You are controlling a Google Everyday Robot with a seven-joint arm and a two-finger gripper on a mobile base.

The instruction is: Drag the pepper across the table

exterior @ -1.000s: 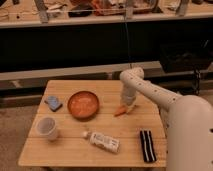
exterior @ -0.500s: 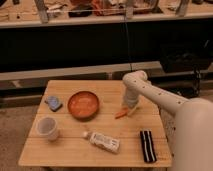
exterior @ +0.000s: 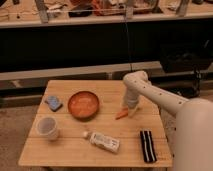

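The pepper [exterior: 121,115] is a small orange-red tapered piece lying on the light wooden table [exterior: 70,145], right of the middle. My gripper [exterior: 131,108] points down at the end of the white arm, right above and just right of the pepper, touching or nearly touching it. The arm comes in from the lower right and hides part of the table's right side.
A round orange-brown bowl [exterior: 83,104] sits left of the pepper. A blue sponge [exterior: 53,103] and a white cup [exterior: 47,128] are at the left. A white bottle [exterior: 103,141] lies at the front and a black striped object [exterior: 147,146] at the front right.
The gripper and the pepper have shifted slightly toward the front of the table. Other objects have not moved.
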